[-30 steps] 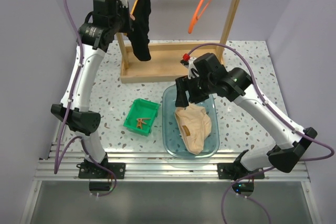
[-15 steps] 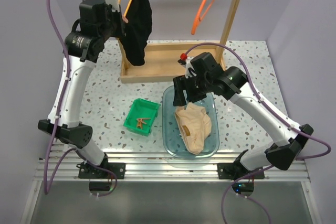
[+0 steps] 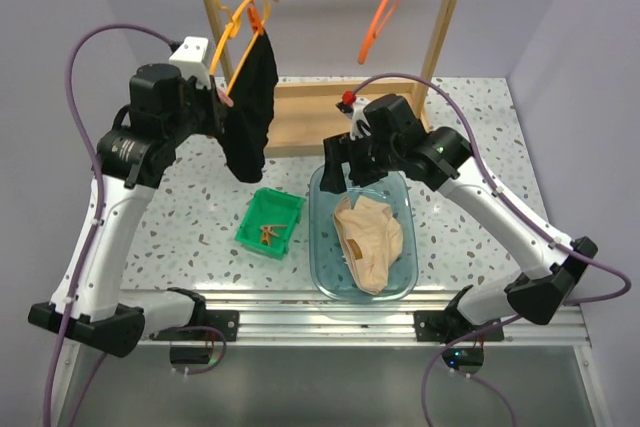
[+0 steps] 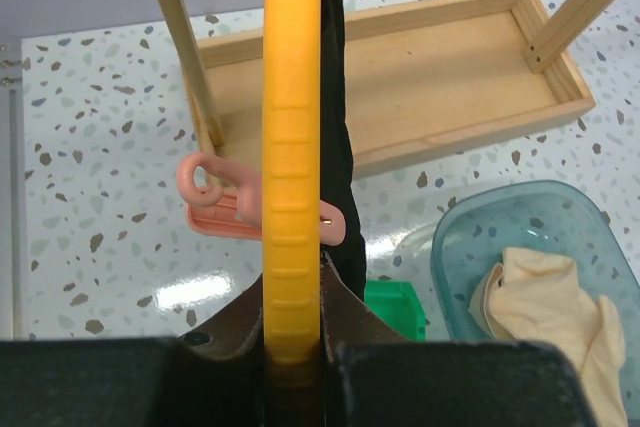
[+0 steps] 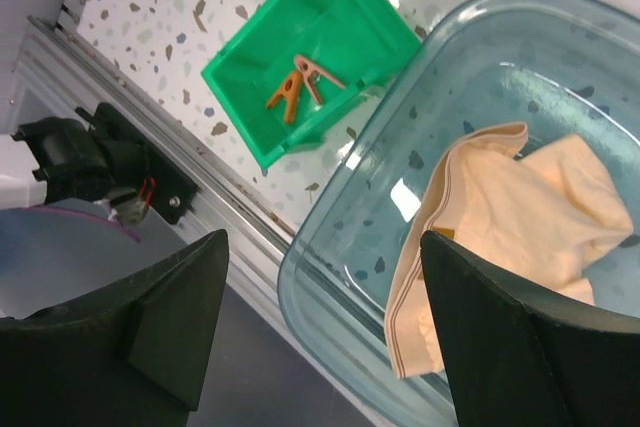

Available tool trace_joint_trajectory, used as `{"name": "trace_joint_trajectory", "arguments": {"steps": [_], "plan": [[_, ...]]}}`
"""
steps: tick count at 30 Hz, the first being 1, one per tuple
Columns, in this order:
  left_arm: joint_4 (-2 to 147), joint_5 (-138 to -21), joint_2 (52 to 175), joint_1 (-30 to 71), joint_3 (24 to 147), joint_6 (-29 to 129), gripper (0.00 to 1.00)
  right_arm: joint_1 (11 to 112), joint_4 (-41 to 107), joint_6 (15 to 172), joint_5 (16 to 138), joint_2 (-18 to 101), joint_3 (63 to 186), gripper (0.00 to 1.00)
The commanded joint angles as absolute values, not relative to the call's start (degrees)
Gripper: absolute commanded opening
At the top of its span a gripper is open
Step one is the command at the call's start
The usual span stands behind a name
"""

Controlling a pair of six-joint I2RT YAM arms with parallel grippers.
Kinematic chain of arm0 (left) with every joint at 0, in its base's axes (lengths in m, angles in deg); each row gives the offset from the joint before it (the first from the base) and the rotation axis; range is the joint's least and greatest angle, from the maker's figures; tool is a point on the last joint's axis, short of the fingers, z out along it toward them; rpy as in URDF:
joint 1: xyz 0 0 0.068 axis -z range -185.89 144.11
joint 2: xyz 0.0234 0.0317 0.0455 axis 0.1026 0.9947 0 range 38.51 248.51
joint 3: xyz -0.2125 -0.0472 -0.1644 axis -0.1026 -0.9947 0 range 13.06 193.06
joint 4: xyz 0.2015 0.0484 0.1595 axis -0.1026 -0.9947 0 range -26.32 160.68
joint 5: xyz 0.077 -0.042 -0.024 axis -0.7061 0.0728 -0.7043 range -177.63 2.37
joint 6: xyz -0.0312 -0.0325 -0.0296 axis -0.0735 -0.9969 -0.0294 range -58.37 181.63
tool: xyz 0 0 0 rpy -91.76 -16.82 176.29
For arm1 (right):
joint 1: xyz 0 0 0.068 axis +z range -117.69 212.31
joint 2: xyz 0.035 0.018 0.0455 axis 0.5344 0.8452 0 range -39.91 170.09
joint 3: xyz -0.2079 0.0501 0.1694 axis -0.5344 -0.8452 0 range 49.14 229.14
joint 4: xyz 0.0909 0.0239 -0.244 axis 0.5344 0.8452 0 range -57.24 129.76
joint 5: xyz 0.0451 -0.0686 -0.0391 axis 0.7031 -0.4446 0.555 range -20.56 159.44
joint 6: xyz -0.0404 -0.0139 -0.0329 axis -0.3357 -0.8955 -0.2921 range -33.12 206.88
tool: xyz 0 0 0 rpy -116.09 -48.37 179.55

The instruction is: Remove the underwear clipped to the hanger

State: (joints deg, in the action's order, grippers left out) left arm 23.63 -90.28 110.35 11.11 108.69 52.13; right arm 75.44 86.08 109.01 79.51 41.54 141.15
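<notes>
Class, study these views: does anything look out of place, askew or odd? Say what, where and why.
The yellow hanger is tilted in the left gripper's grip, its hook apparently off the wooden rack, with the black underwear dangling from it above the table. Hangers normally hang level from a rail.

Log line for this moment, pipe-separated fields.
left claw: shut on hanger | black underwear: hanging from hanger | right claw: open over tub | beige underwear: in tub | clips: in green bin

Left arm: raised, reaching far-left.
Left gripper: clamped on hanger.
Right arm: extended to centre, wrist pointing down.
Right gripper: jaws spread wide.
</notes>
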Motion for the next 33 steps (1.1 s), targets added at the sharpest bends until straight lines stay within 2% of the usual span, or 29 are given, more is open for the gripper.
{"name": "trace_joint_trajectory", "arguments": {"steps": [1, 7, 10, 15, 21, 33], "plan": [[26.7, -85.0, 105.4, 10.9, 104.0, 48.3, 0.00, 75.6, 79.2, 109.6, 80.4, 39.2, 142.3, 0.82], [24.3, -80.0, 98.7, 10.9, 97.0, 44.4, 0.00, 79.1, 73.7, 108.1, 77.5, 42.4, 148.0, 0.83], [22.0, -78.8, 97.2, 10.9, 97.2, 43.5, 0.00, 83.2, 73.4, 106.4, 69.6, 45.7, 151.4, 0.84], [18.1, -76.5, 96.3, 10.9, 98.7, 43.4, 0.00, 85.2, 63.6, 105.2, 54.9, 45.6, 150.1, 0.84], [14.7, -71.6, 95.9, 10.9, 97.6, 42.4, 0.00, 85.3, 55.5, 99.4, 51.0, 47.8, 150.9, 0.80], [14.1, -64.6, 95.0, 11.0, 97.4, 42.4, 0.00, 85.1, 54.8, 90.5, 44.0, 60.3, 163.3, 0.76]]}}
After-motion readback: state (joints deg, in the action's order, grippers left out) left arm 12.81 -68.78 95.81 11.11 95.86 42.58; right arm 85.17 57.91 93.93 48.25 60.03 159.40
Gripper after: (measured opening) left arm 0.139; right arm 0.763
